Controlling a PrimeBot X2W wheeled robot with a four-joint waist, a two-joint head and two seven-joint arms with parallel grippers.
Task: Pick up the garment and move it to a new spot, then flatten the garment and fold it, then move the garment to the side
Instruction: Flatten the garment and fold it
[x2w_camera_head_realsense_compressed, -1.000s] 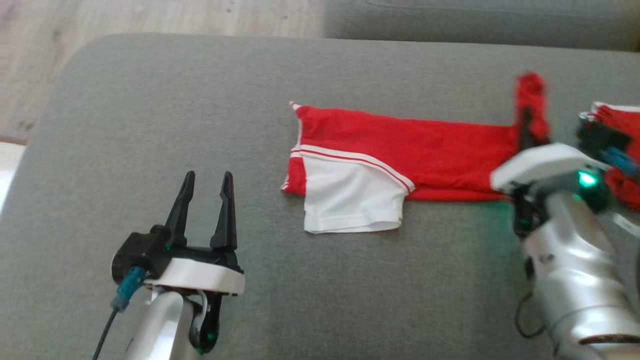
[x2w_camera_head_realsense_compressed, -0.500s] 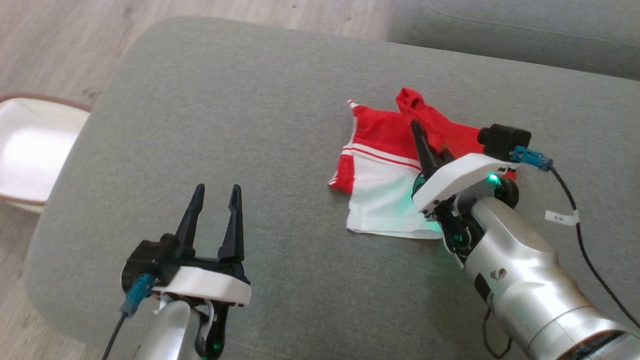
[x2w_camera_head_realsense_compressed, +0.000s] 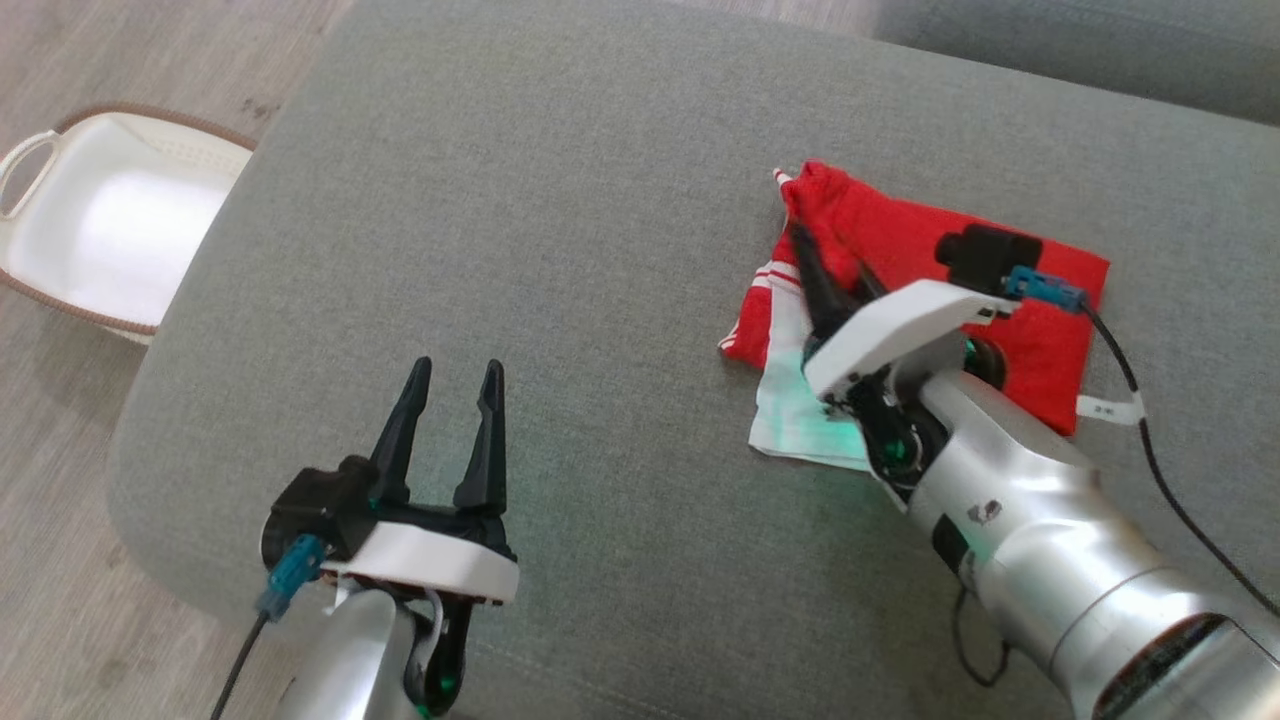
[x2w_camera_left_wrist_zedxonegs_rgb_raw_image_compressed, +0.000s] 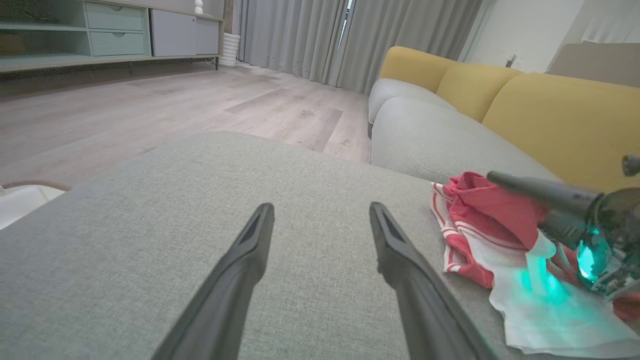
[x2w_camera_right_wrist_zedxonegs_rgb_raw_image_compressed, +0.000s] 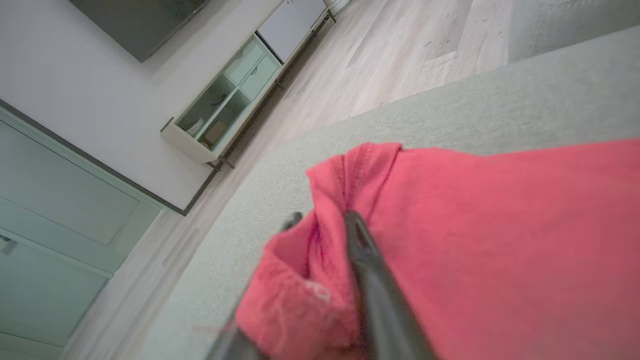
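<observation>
The red-and-white garment (x2w_camera_head_realsense_compressed: 1040, 345) lies doubled over itself on the far right part of the grey cushion (x2w_camera_head_realsense_compressed: 560, 200). A white panel (x2w_camera_head_realsense_compressed: 790, 410) pokes out from under the red layer on the side toward the cushion's front. Your right gripper (x2w_camera_head_realsense_compressed: 826, 256) sits low over the cloth's end that faces the cushion's middle, jaws narrow, with a bunch of red fabric standing between its fingers. Whether they pinch it or merely flank it, you cannot tell. That bunch is the hazard: pull away with cloth snagged on a finger and the top layer likely peels back, undoing the fold. The arm's black cable (x2w_camera_head_realsense_compressed: 1120, 370) hangs from its wrist camera, above and beyond the fabric's right edge. Your left gripper (x2w_camera_head_realsense_compressed: 457, 365) hovers over the cushion's near left part, jaws wide and empty. A white basket (x2w_camera_head_realsense_compressed: 110, 220) stands on the floor just off the cushion's left edge.
</observation>
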